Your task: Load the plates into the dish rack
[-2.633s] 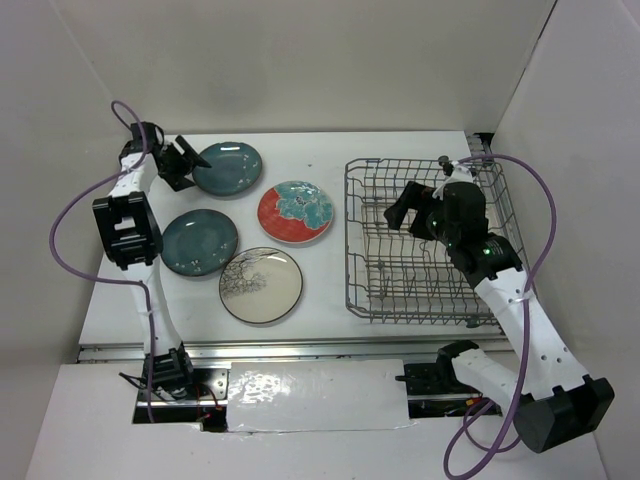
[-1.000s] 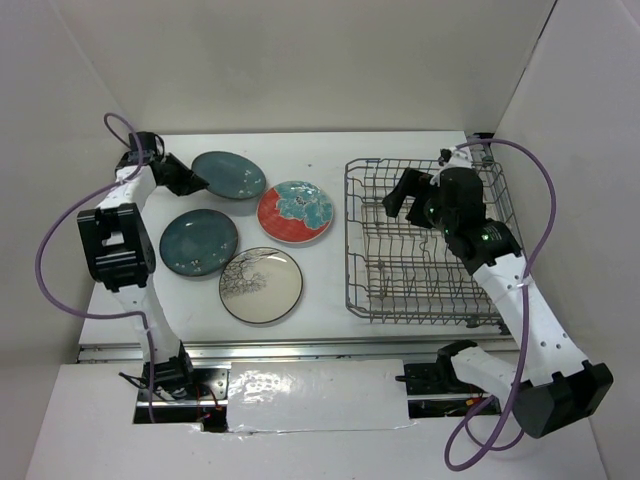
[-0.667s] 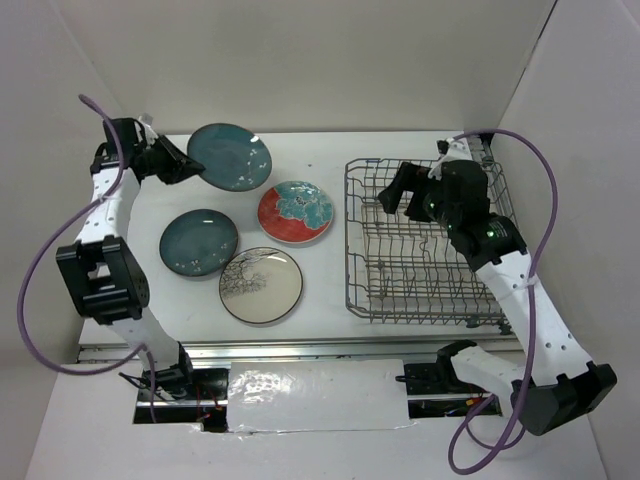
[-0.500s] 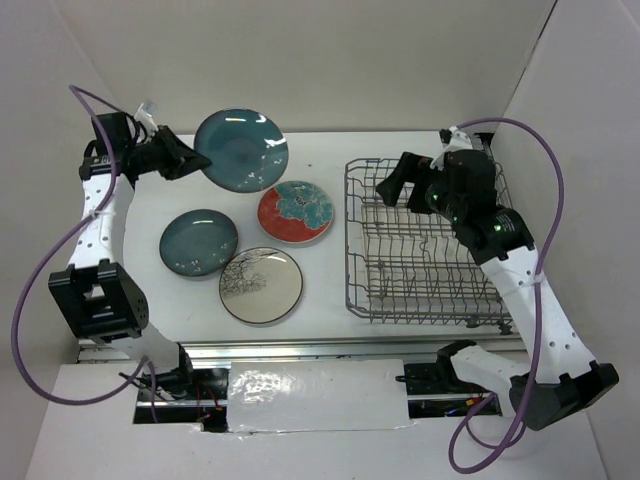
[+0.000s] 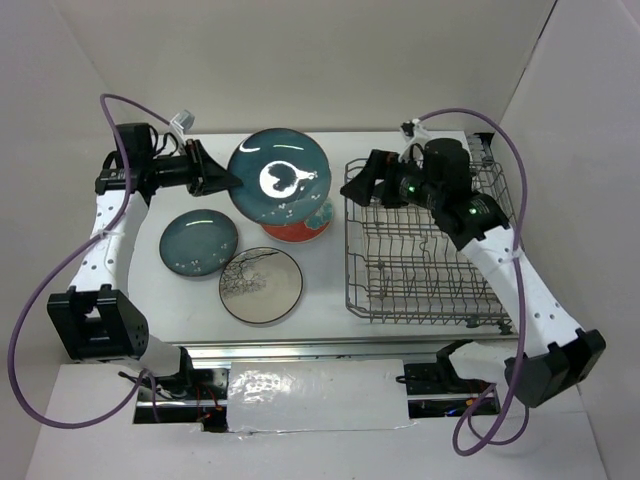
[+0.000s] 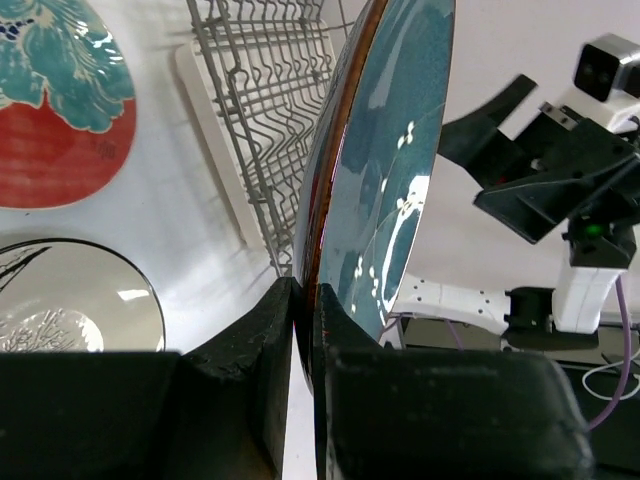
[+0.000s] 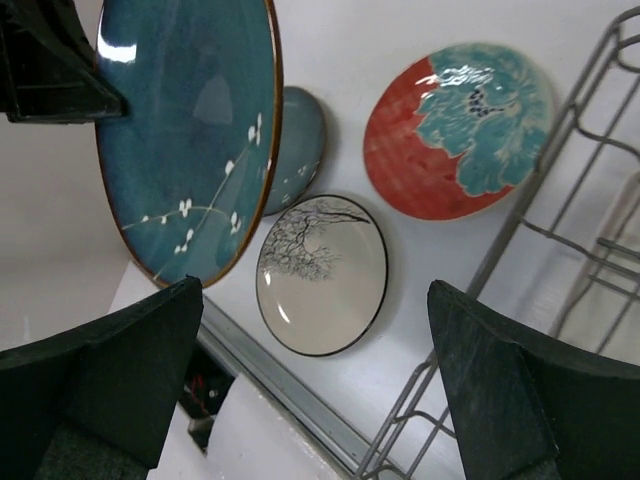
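Above the worktop's far middle, the left tool (image 5: pixel 230 182) clenches the rim of a glossy teal-blue round plate (image 5: pixel 278 178), lifted and tilted beside the empty grey wire dish rack (image 5: pixel 352 240). The right tool (image 5: pixel 356 187) gapes, released, over the rack's far-left corner. A second teal plate (image 5: pixel 199 241), a grey-white branch-drawn plate (image 5: pixel 261 285) and a red flowered plate (image 7: pixel 458 130), mostly hidden from overhead, lie flat on the worktop. I judge all four remain to load.

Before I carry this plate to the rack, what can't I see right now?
Red plate: top view, mostly covered by the lifted teal plate.
Second teal plate: right wrist view, partly behind the lifted plate.
Dish rack: top view, far slots hidden under the right arm; left wrist view shows one corner only.
Left gripper: left wrist view, its depth on the rim hidden by its own dark body.
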You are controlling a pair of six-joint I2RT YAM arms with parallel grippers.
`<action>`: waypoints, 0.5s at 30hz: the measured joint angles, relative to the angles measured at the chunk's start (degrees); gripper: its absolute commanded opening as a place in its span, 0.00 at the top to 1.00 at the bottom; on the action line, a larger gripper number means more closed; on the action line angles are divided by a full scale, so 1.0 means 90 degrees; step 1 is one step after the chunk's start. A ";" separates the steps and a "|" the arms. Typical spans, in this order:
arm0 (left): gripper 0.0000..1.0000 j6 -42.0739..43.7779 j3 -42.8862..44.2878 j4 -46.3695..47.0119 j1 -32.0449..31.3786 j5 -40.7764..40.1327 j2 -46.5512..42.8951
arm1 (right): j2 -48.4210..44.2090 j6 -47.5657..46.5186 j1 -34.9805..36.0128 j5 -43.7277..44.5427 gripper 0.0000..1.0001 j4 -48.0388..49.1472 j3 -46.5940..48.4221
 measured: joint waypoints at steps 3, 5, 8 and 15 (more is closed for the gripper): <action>1.00 0.0005 -0.0039 0.0005 -0.0039 0.0090 0.0000 | 0.0316 0.0049 0.0182 -0.0221 0.01 0.0155 0.0000; 1.00 0.0010 -0.0039 0.0046 -0.0053 0.0126 0.0000 | 0.0520 0.0102 0.0289 -0.0369 0.05 0.0270 0.0002; 1.00 0.0017 -0.0039 0.0066 -0.0075 0.0219 0.0000 | 0.0794 0.0274 0.0401 -0.0670 0.14 0.0525 0.0002; 1.00 0.0024 -0.0189 0.0214 -0.0192 0.0515 0.0000 | 0.1268 0.0850 0.0515 -0.1122 0.34 0.1132 0.0022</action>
